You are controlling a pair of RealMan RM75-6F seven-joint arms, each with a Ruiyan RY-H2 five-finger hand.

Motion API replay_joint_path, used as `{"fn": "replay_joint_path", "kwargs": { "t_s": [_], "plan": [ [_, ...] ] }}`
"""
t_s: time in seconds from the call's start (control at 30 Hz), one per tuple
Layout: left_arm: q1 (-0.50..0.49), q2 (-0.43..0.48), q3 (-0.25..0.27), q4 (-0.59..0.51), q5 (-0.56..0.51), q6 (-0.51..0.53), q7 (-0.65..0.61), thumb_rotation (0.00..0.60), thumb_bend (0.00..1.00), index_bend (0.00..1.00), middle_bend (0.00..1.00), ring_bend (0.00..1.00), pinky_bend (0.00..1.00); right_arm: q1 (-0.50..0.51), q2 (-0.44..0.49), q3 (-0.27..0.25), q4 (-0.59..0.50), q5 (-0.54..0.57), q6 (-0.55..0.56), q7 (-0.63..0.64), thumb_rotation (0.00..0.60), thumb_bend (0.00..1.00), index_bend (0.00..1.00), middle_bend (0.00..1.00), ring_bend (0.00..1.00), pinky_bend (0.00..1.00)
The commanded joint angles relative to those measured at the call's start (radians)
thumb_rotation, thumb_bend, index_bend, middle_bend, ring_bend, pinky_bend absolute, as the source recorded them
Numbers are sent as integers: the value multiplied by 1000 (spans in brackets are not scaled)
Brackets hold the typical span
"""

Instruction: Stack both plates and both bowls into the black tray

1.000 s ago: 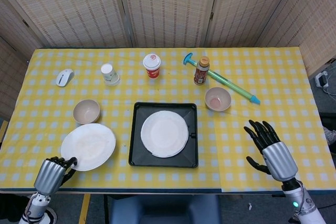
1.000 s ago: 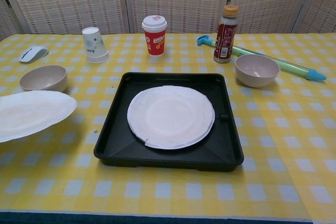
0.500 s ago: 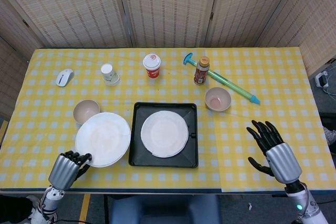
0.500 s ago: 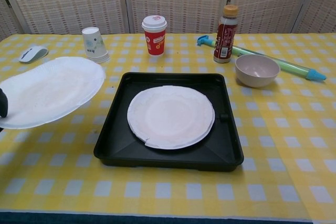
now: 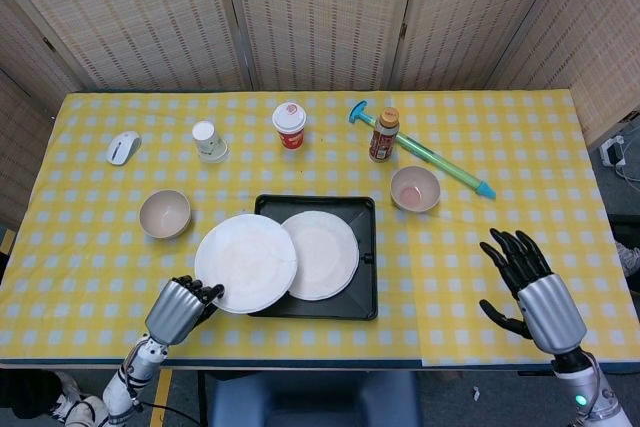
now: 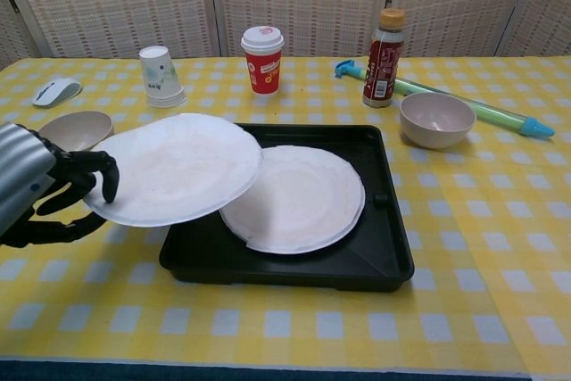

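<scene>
My left hand (image 5: 180, 307) (image 6: 40, 189) pinches the rim of a white paper plate (image 5: 245, 262) (image 6: 174, 167), holding it in the air over the left edge of the black tray (image 5: 365, 257) (image 6: 375, 265). A second white plate (image 5: 325, 252) (image 6: 303, 198) lies flat in the tray, partly covered by the held one. One beige bowl (image 5: 165, 213) (image 6: 78, 128) sits left of the tray, the other bowl (image 5: 415, 188) (image 6: 436, 119) to its upper right. My right hand (image 5: 528, 282) hovers open over the table at the front right, holding nothing.
Along the back stand an upside-down paper cup (image 5: 208, 140), a red lidded cup (image 5: 289, 124), a brown bottle (image 5: 384, 134) and a green-blue pump toy (image 5: 440, 162). A computer mouse (image 5: 123, 147) lies at the far left. Wicker screens close off the rear.
My left hand has carried the plate rightwards from beside the left bowl until it overlaps the tray and the plate in it. The right hand drifted slightly toward the front right.
</scene>
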Motion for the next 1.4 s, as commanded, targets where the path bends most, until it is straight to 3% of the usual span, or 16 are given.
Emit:
{"fn": "replay_joint_path", "kwargs": {
  "t_s": [0.03,0.5,1.4],
  "plan": [
    [-33,-12,-10,-29,8,-28,35,600,525,636,1000,958,1000,-1,0,2,0,3,1,2,600,284,0,0,0,0],
    [-136,-76,-54,-53,-5,-164,131,600,526,637,1000,958,1000,-17,19,13,-7,1,42,34,600,284,0,0,0,0],
    [-260,-196,-80,51,-54,-354,87,600,526,637,1000,964,1000,-25,37,39,-8,50,29,75,600,284,0,0,0,0]
  ]
}}
